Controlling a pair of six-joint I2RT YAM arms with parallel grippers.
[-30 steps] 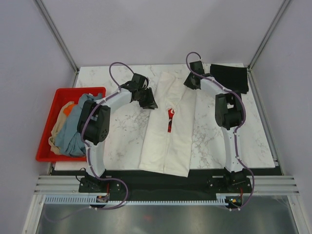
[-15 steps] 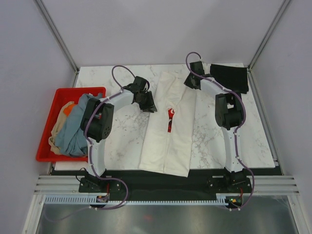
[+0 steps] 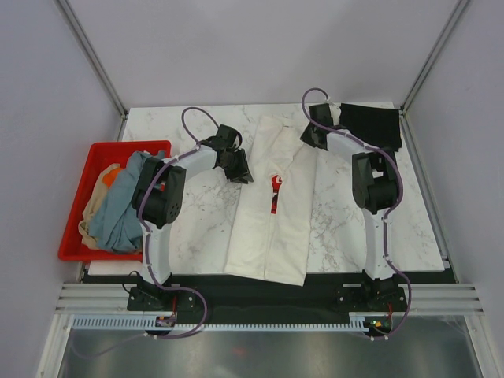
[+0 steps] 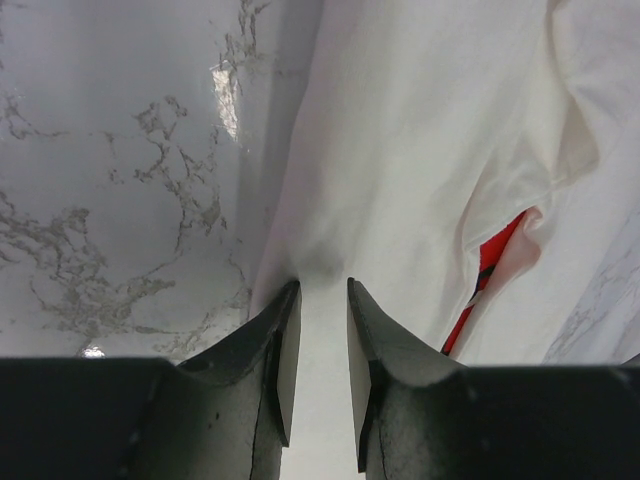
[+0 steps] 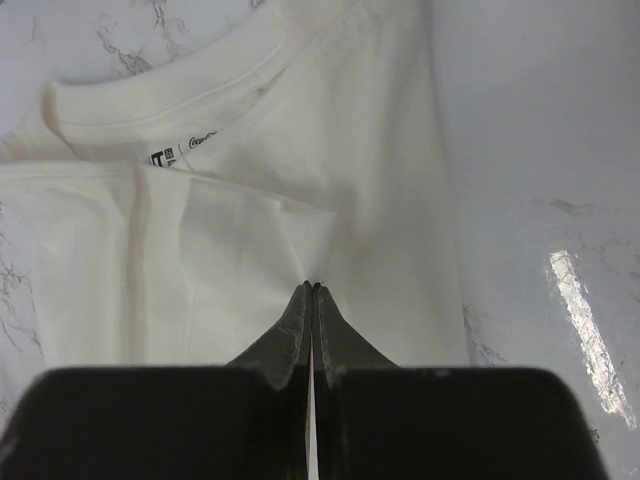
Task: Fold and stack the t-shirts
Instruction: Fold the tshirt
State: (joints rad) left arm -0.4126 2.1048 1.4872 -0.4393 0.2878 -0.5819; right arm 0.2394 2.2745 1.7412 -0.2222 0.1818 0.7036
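The step in hand appears to be the folding of the cream-white t-shirt, which lies down the middle of the marble table as a long strip, both sides already turned in and a sliver of the red print showing at the seam; the crosswise fold is not yet made. The left gripper sits low at the strip's left edge, near the centre of the overhead frame; its jaws stand slightly apart over the cloth edge and no cloth is seen clamped between them. The right gripper is at the collar end, upper centre-right; it is clenched, tips meeting at the edge of a folded layer below the neck label; whether cloth is pinched between them cannot be told. The next move probably calls for both claws to secure the far end and carry it toward the near hem in step, keeping the layers flat, before the shirt goes onto the black t-shirt, which lies folded at the upper right. Count: two grippers; one cream-white shirt on the table; one black shirt folded; one red crate at the left of the frame, holding a heap with a grey-blue shirt, a tan shirt and a glimpse of orange; the heap's exact number cannot be confirmed.
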